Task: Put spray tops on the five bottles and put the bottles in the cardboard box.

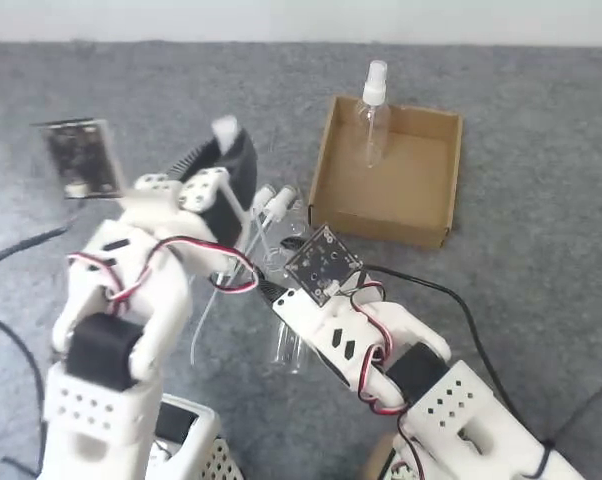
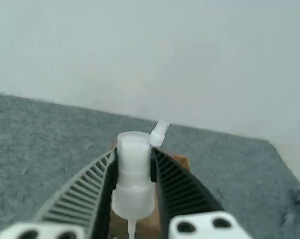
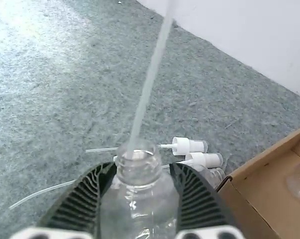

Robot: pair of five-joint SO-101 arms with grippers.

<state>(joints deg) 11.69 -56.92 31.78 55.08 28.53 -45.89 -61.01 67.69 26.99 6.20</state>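
High view: a grey carpeted surface [image 1: 541, 100] carries an open cardboard box [image 1: 431, 225]. 1 capped bottle [image 1: 373, 130] leans in the box's far corner. The black left fingers [image 1: 236, 170] are raised above the surface, with a white spray top [image 1: 224, 128] at their tips. 2 loose spray tops [image 1: 273, 200] lie on the surface between those fingers and the box.

Left wrist view: the left fingers [image 2: 97, 184] are closed tightly on the spray top [image 2: 134, 169], 1 finger on each side. The top stands upright, its head above the fingertips and its thin tube pointing down. Beyond it are an edge of the box [image 2: 182, 160] and the head of the capped bottle [image 2: 160, 132].

Right wrist view: the right fingers [image 3: 85, 199] clamp an uncapped clear bottle [image 3: 137, 199] just below its open neck. A thin white tube [image 3: 150, 84] comes down into the bottle's mouth. The 2 loose spray tops [image 3: 190, 145] lie just beyond, beside a corner of the box [image 3: 269, 169].
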